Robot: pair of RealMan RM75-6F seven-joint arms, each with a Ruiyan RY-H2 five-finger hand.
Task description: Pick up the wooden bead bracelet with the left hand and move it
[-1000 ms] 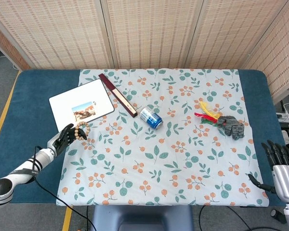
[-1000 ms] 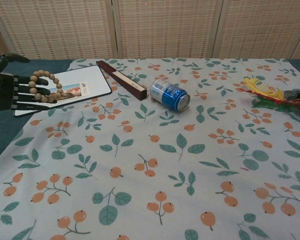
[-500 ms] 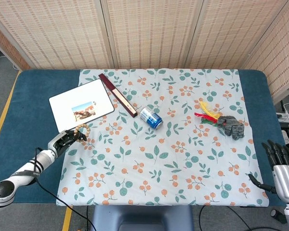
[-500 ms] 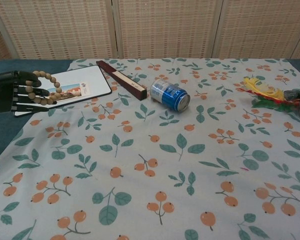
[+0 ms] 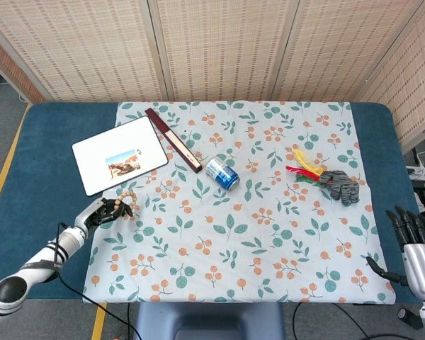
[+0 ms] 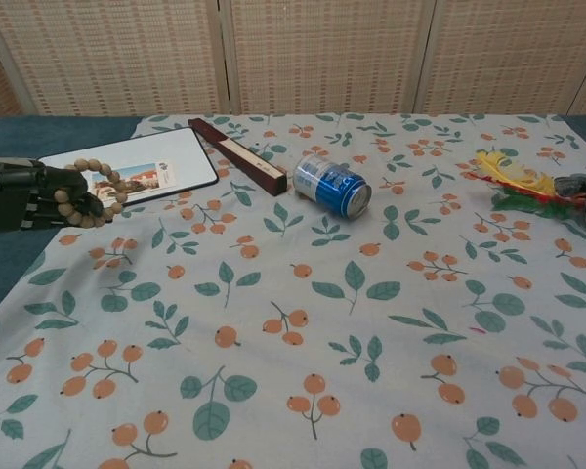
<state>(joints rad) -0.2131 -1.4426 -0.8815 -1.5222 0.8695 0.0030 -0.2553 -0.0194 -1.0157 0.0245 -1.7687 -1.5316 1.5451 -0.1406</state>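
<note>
The wooden bead bracelet (image 5: 127, 205) (image 6: 96, 191) is a loop of light brown beads. My left hand (image 5: 101, 212) (image 6: 29, 193) holds it by its near side, low over the left edge of the floral cloth (image 5: 255, 234), just in front of the white card (image 5: 119, 154) (image 6: 146, 166). My right hand (image 5: 415, 244) rests at the table's right front corner with fingers spread and nothing in it; the chest view does not show it.
A dark wooden strip (image 5: 173, 139) lies beside the card. A blue can (image 5: 222, 173) (image 6: 333, 186) lies on its side mid-cloth. Red and yellow feathers (image 5: 304, 166) and a grey glove (image 5: 340, 185) sit at the right.
My left hand has moved slightly toward the table's front edge with the bracelet, still beside the card. The right hand has stayed put.
</note>
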